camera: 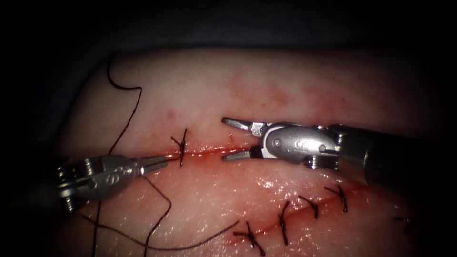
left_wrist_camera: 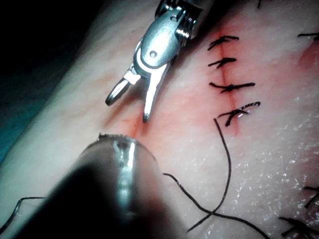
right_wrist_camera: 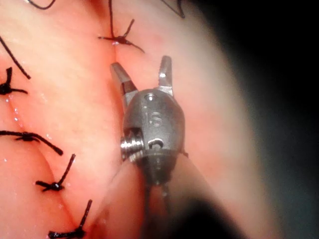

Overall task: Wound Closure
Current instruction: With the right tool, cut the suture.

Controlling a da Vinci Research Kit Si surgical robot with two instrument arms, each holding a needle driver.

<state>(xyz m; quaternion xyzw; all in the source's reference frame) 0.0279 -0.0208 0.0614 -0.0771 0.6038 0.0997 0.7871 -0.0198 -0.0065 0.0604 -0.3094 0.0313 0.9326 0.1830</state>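
Progress: one stitch (camera: 181, 147) sits across the upper cut (camera: 209, 151) near its left end; rightward the cut runs unstitched, lined with red fluid. A lower cut (camera: 304, 212) carries a row of dark stitches (camera: 312, 205). My read: early on the upper cut, most closure left.

Needle: cannot find it. Loose thread (camera: 157, 223) loops over the tissue (camera: 200, 90) lower left.

Left tool (camera: 159, 163): enters from the left, lying low, jaws together, tip at the stitch; whether it pinches thread, cannot tell.

Right tool (camera: 233, 139): shaft from the right, jaws spread wide, straddling the cut, holding nothing
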